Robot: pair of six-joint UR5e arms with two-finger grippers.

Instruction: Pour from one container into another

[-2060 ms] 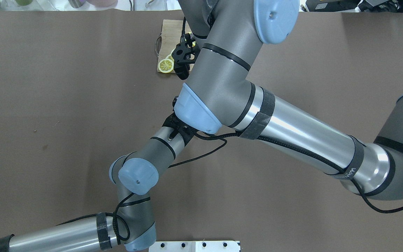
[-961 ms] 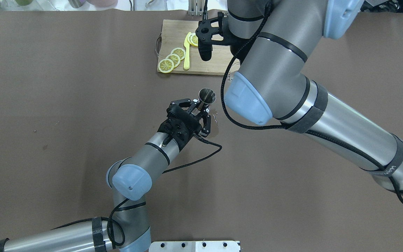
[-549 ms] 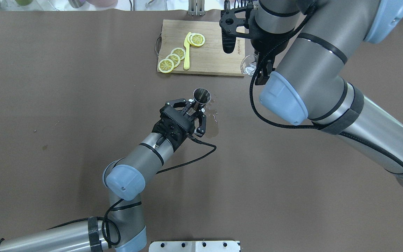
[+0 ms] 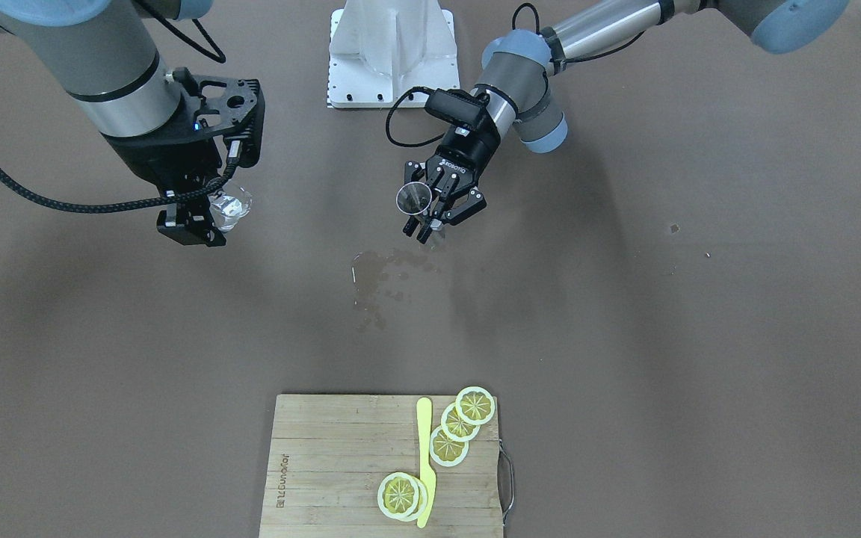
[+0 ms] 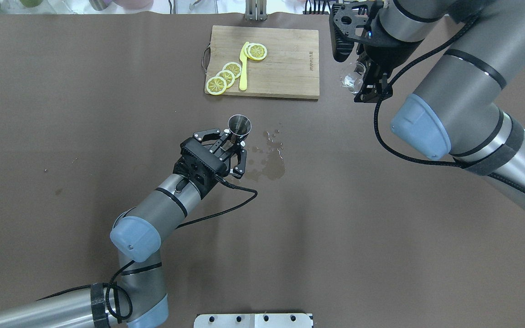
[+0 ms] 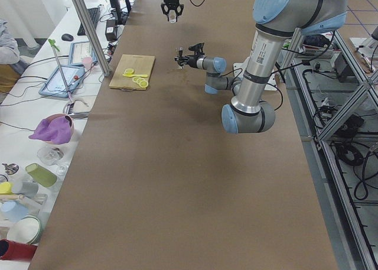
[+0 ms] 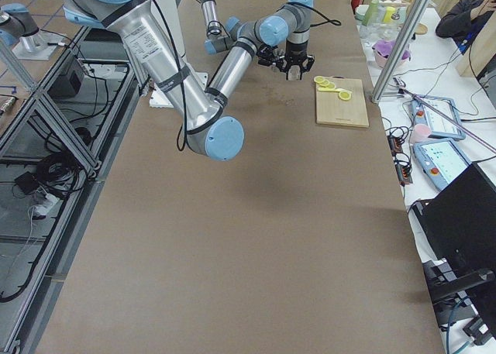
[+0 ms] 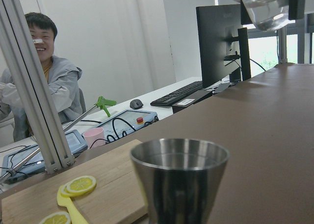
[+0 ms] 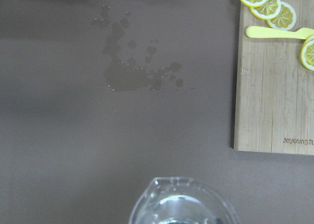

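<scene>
Front-facing view: left gripper [image 4: 434,217] pinches the steel jigger [image 4: 414,197], at one o'clock of the spill [image 4: 372,270] on the counter. Overhead: right gripper [image 5: 359,82] clamps the clear glass [image 5: 350,78], three o'clock of the cutting board [image 5: 285,68].

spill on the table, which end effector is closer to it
Left. The left end effector is right beside the spill; the right end effector is well away, beside the cutting board.
</scene>
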